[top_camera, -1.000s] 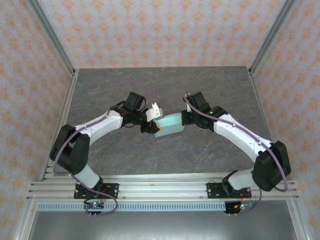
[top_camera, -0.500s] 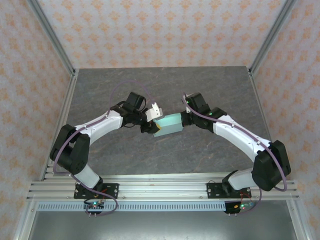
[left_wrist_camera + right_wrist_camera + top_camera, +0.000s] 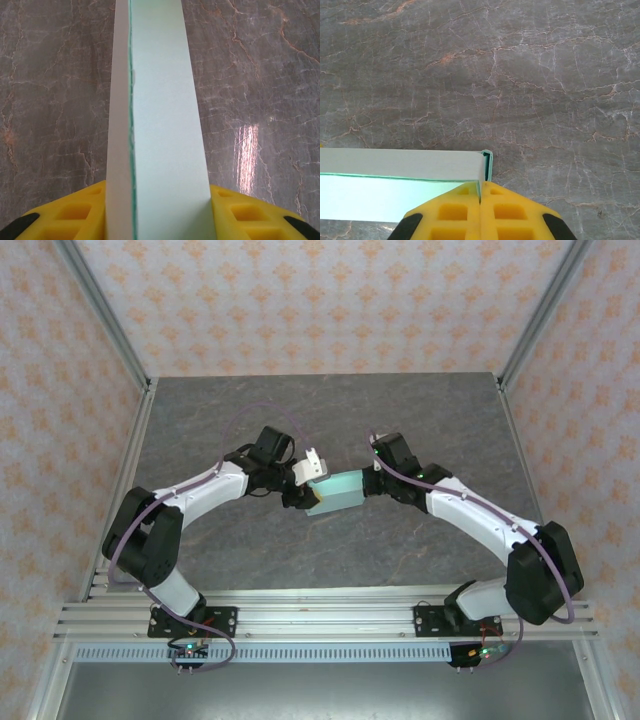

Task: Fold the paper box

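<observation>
Grey marbled tabletop point(image 3: 420, 420) lies below; at centre, left gripper point(image 3: 157, 210) clamps the pale mint-teal card box point(image 3: 335, 490), right gripper point(image 3: 480, 197) pinches its end flap point(image 3: 487, 165): tuck slowly, squarely.

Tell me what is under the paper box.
Grey marbled table shows either side of the paper box in the left pincer. The strip directly below is covered by the card.
</observation>
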Motion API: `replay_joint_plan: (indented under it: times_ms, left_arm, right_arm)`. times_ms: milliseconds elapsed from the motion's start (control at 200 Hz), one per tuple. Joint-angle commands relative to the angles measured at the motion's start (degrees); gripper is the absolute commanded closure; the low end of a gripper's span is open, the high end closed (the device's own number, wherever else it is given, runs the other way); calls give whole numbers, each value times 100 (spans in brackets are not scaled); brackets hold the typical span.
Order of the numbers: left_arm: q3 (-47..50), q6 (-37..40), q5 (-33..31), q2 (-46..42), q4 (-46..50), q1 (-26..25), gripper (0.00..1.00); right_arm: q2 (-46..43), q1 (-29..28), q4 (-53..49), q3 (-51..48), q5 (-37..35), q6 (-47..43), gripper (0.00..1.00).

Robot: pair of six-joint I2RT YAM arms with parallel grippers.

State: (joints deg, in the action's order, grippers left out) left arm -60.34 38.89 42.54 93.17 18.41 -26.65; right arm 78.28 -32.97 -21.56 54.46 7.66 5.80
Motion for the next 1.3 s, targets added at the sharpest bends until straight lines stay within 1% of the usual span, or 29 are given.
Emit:
replay_joint_plan:
  times_ms: [0, 180, 425, 485, 570, 766, 1081, 1296]
  left_arm:
    - [-182, -186, -853, 126, 191, 92, 60]
    - [-321, -109, -1152, 251, 472, 20, 59]
    - [-520, -46, -1333, 371, 719, 19, 55]
    - [-584, -49, -1352, 407, 769, 20, 54]
    - [-657, -44, -1354, 460, 817, 24, 49]
    - [-734, -65, -1329, 490, 829, 29, 46]
    - [-733, -110, -1188, 482, 785, 33, 45]
    - [-791, -150, -1003, 536, 839, 22, 48]
  right_arm:
    - [-175, -16, -276, -93, -138, 199, 99]
    - [-132, -25, -306, -93, -168, 304, 99]
    - [-111, -120, -348, -58, -310, 446, 99]
    - [-80, -123, -370, -34, -348, 469, 99]
    - [-47, -130, -440, 16, -409, 485, 99]
    - [24, -124, -581, 113, -502, 653, 99]
    - [232, -128, -717, 356, -408, 1057, 100]
    - [397, -134, -841, 555, -330, 1209, 100]
